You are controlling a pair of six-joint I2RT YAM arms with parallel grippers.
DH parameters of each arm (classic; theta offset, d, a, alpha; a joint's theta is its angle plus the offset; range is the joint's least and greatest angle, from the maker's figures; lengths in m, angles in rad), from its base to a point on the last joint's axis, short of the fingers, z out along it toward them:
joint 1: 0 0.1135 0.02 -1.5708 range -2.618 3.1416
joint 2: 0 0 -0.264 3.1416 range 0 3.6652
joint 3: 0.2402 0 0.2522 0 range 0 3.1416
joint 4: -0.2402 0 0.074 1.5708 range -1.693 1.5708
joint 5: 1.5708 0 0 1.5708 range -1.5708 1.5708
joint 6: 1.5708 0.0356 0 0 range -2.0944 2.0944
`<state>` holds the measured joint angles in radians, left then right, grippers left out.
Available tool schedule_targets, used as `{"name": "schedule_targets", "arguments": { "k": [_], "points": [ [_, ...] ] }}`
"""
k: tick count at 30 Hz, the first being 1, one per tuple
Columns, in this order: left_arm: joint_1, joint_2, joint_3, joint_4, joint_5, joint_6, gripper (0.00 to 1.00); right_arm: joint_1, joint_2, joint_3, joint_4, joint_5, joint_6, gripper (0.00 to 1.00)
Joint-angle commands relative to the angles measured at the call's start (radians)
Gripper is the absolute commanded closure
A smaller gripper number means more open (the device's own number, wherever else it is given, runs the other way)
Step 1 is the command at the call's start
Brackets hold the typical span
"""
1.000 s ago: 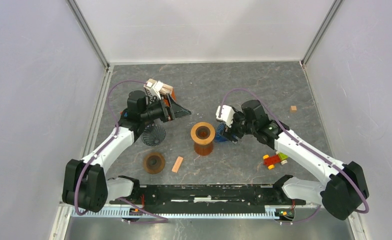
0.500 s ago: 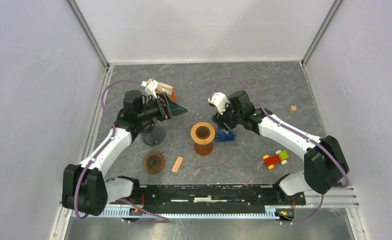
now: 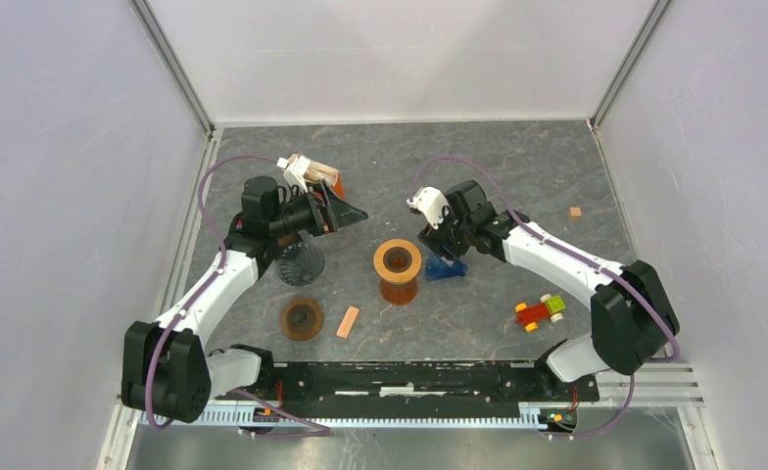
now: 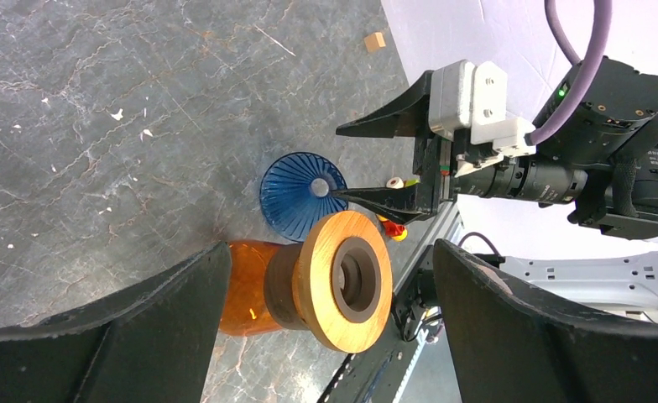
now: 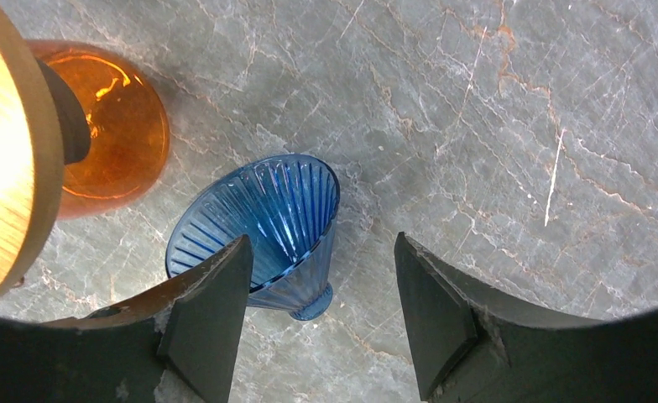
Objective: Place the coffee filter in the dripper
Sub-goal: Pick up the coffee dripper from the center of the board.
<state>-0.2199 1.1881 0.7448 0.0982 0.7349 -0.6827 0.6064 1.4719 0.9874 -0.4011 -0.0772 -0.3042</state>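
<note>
A blue ribbed dripper (image 3: 442,266) lies on its side on the grey table, right of the orange stand with a wooden top (image 3: 397,266). My right gripper (image 3: 446,253) hangs just above the blue dripper (image 5: 258,222), open; its fingers straddle the dripper's narrow end without touching it. My left gripper (image 3: 349,213) is open and empty, and it points at the wooden top (image 4: 342,281) from the far left. A tan stack (image 3: 329,182) shows behind the left wrist; whether it is the coffee filter I cannot tell.
A dark ribbed cone (image 3: 302,262) stands under the left forearm. A brown ring (image 3: 302,318) and an orange block (image 3: 347,321) lie near the front. A toy car (image 3: 540,311) sits front right, a small wooden cube (image 3: 575,211) far right.
The right gripper turned, came down over the blue dripper and narrowed a little. The left gripper drew back slightly and opened a touch more.
</note>
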Motion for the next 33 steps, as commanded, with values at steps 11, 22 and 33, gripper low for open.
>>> {"name": "schedule_targets", "arguments": {
  "k": [11, 22, 33],
  "points": [
    [0.005, -0.004, -0.014, 0.08, 0.024, -0.025, 0.02, -0.005, -0.119, -0.057, -0.092, 0.098, -0.089, 0.36],
    [0.006, -0.02, -0.028, 0.084, 0.024, -0.014, 0.01, -0.005, -0.201, -0.15, -0.119, 0.184, -0.131, 0.42],
    [0.005, -0.02, -0.03, 0.097, 0.028, -0.025, 0.0, -0.005, -0.251, -0.222, -0.113, 0.298, -0.159, 0.58]
  ]
}}
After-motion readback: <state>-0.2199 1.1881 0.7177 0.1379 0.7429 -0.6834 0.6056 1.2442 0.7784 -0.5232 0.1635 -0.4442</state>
